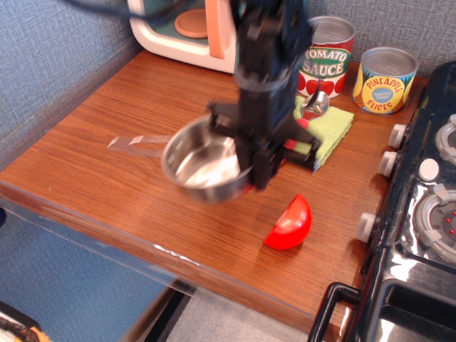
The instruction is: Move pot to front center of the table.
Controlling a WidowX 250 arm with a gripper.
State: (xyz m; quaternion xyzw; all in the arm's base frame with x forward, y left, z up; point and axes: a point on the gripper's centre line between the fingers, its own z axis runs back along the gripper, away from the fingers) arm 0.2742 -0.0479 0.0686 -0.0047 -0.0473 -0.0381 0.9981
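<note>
The pot [203, 165] is a shiny steel pan with a thin wire loop handle [135, 144] pointing left. My black gripper [253, 171] is shut on its right rim and holds it in the air above the front middle of the brown wood table [107, 128]. The pot is slightly blurred. My arm comes down from the top of the frame and hides part of the green cloth.
A red tomato half [291, 222] lies just right of the pot. A green cloth [329, 127] with a red-handled scoop [314, 104] lies behind. Two cans [326, 51] stand at the back, a toy microwave [187, 28] at the back left, a black toy stove [420, 206] on the right.
</note>
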